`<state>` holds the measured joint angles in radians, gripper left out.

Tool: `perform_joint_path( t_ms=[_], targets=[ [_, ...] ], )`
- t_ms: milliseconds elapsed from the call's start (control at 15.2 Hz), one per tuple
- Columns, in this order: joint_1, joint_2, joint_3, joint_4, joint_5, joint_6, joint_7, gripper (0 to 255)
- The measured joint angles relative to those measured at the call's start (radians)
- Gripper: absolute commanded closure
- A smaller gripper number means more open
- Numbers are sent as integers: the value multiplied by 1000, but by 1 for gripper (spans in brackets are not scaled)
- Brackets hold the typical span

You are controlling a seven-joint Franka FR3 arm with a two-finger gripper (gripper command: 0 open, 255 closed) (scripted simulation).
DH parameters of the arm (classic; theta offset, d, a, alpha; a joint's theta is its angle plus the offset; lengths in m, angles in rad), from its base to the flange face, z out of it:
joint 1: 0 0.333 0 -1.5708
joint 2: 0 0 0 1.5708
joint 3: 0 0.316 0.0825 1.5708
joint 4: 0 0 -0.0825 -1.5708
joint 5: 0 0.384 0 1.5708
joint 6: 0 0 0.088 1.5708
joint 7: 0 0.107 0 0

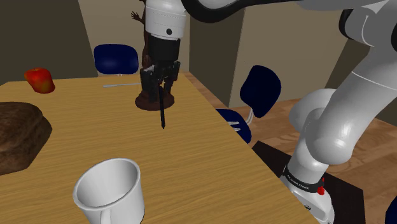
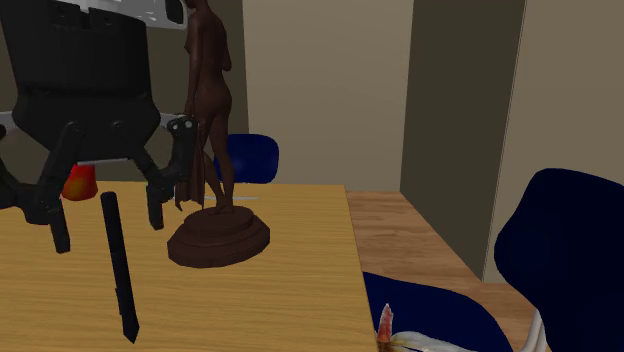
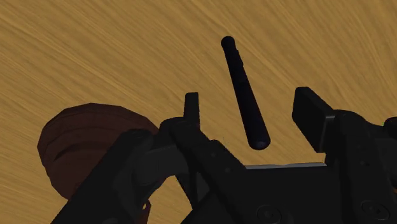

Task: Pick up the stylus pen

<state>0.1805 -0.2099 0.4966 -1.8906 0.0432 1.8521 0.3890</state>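
My gripper [image 2: 108, 230] is spread wide, the fingers well apart and gripping nothing. The black pen [image 2: 118, 265] sits between them, touching neither. It is nearly upright, pointed tip down toward the wooden table [image 1: 191, 165]; I cannot tell whether the tip touches. A brown statue [image 2: 215, 235] stands just beside.

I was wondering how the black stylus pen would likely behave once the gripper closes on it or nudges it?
The stylus pen is a thin, straight rod, so it is probably stiff and light. Its round, smooth barrel might slip between the open fingers. It is nearly upright and unheld over the table, so it would likely topple and roll.
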Motion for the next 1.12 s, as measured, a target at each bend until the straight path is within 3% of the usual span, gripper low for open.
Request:
perform_joint_path(
  t_ms=[594,1122],
  targets=[
    [0,0,0,-1,0,2,0,255],
    [-2,15,1,107,-8,-93,4,255]
  ],
)
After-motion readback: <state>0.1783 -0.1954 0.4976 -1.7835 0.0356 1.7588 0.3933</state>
